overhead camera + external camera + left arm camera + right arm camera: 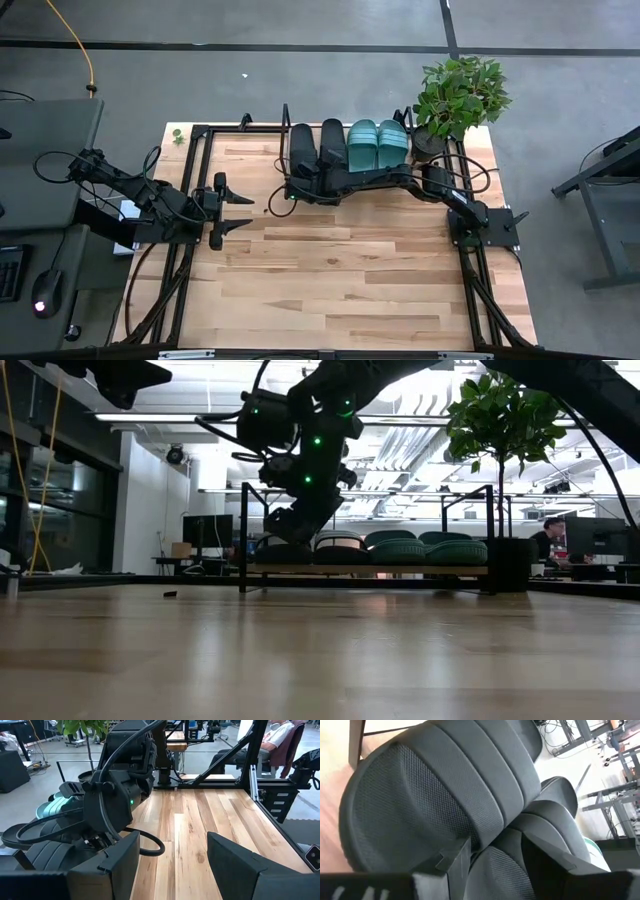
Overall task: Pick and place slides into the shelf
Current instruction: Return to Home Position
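All four slides sit side by side on the shelf (pixel 370 569) at the table's far edge. The two black ones (pixel 302 145) (pixel 332 145) are on the left, the two teal ones (pixel 362 145) (pixel 392 142) on the right, soles on the wooden board. My right arm reaches across from the right. Its gripper (pixel 297 185) (pixel 300 525) is at the near end of the second black slide (pixel 420 795), part open. My left gripper (pixel 238 212) (pixel 172 865) hovers open over the table's left side, touching nothing. My right gripper has a textured part (pixel 495 865) of the second black slide between its two fingers (pixel 455 865), just below the ribbed strap (pixel 470 770). It comes slanting down from the near side. The slide lies on the shelf board (pixel 283 552), next to the leftmost black slide (pixel 555 820).
A potted plant (pixel 460 95) stands at the shelf's right end, by the far right corner. The black tube frame (pixel 195 180) runs along the table's sides. Bare wood lies open between the shelf and the near edge. A person sits beyond the table (pixel 270 735).
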Robot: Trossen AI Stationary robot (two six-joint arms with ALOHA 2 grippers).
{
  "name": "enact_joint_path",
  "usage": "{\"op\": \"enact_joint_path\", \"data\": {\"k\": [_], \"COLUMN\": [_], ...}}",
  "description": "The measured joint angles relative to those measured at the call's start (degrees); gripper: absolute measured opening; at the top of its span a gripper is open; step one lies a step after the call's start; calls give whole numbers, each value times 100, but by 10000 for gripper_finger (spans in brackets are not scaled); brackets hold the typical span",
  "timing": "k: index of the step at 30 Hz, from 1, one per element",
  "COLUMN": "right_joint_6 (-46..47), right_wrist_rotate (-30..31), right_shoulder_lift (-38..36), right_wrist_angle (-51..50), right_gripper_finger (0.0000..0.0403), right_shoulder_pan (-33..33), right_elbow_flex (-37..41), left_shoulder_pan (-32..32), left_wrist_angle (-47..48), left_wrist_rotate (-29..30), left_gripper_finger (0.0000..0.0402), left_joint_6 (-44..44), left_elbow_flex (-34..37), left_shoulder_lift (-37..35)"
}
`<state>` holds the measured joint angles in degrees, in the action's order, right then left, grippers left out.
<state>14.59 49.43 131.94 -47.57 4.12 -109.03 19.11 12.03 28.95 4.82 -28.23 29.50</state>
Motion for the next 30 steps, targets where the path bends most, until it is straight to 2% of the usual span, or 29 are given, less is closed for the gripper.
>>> {"op": "enact_joint_path", "data": {"k": [6,21,30], "right_joint_6": [-5,-446,-457], "right_wrist_rotate": [-322,-2697,-2734], "right_shoulder_lift": [0,-4,-13], "right_wrist_angle": [57,-63,252], "right_gripper_finger": [165,165,165], "right_shoulder_pan": [-46,-455,-777], "right_elbow_flex": [-6,-1448,-1846], "left_shoulder_pan": [0,2,2], "left_wrist_angle": [11,17,15], "left_wrist_rotate": [0,0,0], "left_gripper_finger": [215,215,215], "left_joint_6": [0,10,352], "left_elbow_flex": [0,0,0], "left_shoulder_lift": [0,0,-59]}}
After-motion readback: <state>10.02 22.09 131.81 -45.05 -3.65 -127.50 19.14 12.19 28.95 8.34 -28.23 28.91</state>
